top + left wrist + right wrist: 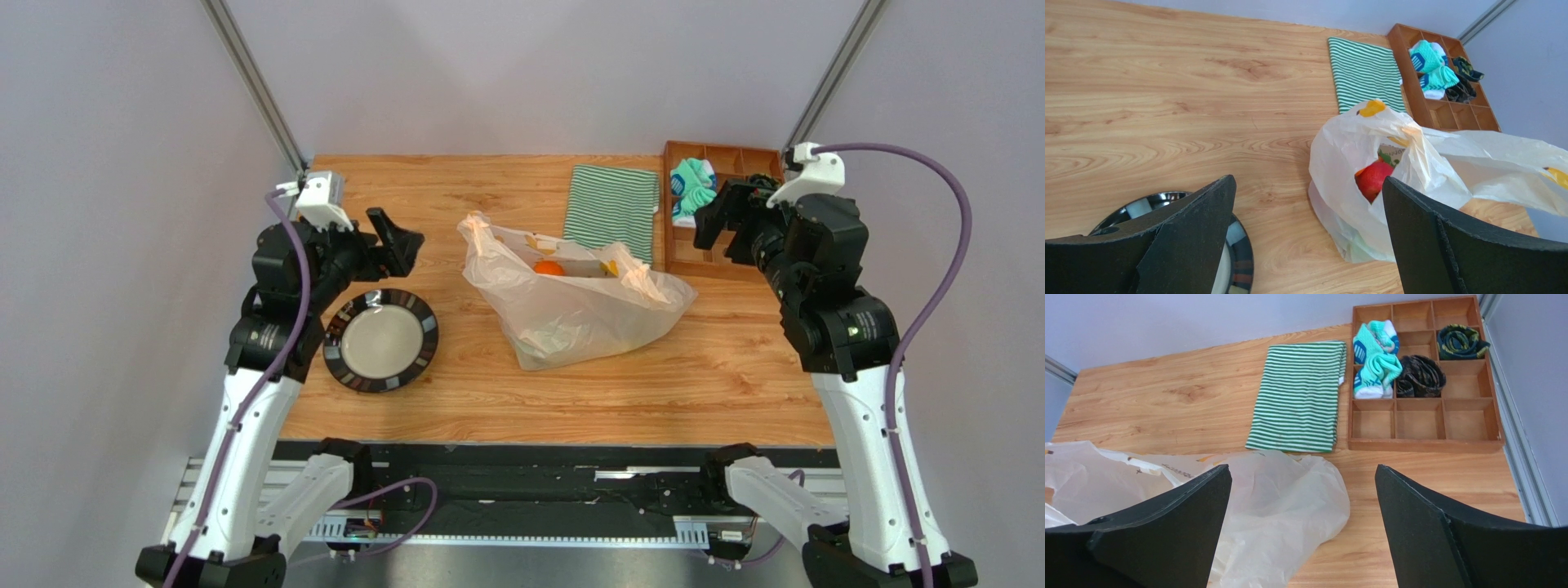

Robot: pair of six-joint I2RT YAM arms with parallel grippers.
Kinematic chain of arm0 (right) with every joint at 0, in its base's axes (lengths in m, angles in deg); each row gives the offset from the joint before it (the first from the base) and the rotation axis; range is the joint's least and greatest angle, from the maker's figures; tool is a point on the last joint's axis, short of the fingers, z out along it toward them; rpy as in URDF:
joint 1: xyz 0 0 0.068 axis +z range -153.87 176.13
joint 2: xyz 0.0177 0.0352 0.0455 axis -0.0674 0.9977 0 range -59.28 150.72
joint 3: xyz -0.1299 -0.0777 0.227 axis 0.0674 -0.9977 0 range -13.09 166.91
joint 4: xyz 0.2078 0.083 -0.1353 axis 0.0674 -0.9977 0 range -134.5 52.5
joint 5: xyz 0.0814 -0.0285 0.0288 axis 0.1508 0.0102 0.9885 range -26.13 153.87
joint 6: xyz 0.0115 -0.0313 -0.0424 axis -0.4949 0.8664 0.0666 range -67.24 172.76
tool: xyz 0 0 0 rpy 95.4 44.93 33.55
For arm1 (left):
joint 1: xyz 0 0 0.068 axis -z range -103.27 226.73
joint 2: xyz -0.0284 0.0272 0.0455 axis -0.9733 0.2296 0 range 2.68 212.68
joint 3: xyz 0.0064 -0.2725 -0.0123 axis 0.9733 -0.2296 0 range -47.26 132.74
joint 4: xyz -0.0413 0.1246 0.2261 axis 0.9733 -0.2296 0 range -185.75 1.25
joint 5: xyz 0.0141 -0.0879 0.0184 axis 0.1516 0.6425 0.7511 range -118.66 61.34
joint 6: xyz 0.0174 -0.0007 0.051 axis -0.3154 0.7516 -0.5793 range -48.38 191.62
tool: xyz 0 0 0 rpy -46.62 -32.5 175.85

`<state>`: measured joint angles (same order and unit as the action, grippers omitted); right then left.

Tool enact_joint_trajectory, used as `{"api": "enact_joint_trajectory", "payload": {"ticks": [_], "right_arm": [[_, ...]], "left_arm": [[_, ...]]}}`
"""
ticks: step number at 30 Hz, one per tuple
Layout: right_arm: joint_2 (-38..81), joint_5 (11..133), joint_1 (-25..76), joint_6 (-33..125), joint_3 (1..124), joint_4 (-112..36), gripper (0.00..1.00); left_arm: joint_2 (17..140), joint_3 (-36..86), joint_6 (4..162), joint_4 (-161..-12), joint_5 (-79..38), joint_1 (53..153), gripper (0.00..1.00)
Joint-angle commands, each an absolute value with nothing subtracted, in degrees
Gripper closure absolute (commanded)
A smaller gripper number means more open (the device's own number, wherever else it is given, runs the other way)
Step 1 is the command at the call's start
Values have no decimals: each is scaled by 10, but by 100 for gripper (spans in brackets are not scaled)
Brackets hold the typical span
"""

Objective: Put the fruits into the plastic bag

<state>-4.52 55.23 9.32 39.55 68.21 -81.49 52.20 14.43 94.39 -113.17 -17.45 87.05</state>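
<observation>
Both pairs of jaws stand wide apart with nothing between them: the left gripper (pixel 400 245) and the right gripper (pixel 724 223) each hang above the bench, holding no fruit and no part of the bag.

Between them lies the plastic bag (pixel 577 306), in the middle of the bench. Its long axis runs roughly from left to right, with a handle at each end; the mouth opens along the far side, and the body sags toward the near side. The mouth gapes upward, so either arm looks well placed for any further drop or tidy. The right gripper sits past the bag's right end, over the far right corner.

Inside, an orange (pixel 548 267) shows at the opening in the top view, and a red apple (pixel 1373 179) sits just within the mouth in the left wrist view. Other fruits, if any, are hidden by the crinkled plastic. The only fruits I can find are in the bag, so the task seems at or near its end.

Near the left edge, under the left gripper, rests a dark-rimmed plate (pixel 427 337), apart from the bag. Beyond the bag, at the far edge, lies a striped cloth (pixel 611 208), just beside a wooden tray (pixel 724 152) in the far right corner. Teal socks (pixel 1373 358) fill compartments in the tray's left column, and dark rolled pieces (pixel 1420 376) sit in its middle and right columns.
</observation>
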Motion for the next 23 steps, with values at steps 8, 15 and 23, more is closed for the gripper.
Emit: {"api": "enact_joint_trajectory", "payload": {"ticks": [8, 15, 23], "right_arm": [[-252, 443, 84, 384, 422, -689, 9], [-286, 432, 84, 373, 370, -673, 9], [-278, 425, 84, 377, 381, -686, 10]], "left_arm": [[297, 76, 870, -1206, -221, 867, 2], [261, 49, 855, -1234, -262, 867, 1], [254, 29, 860, -1217, -250, 867, 1]]}}
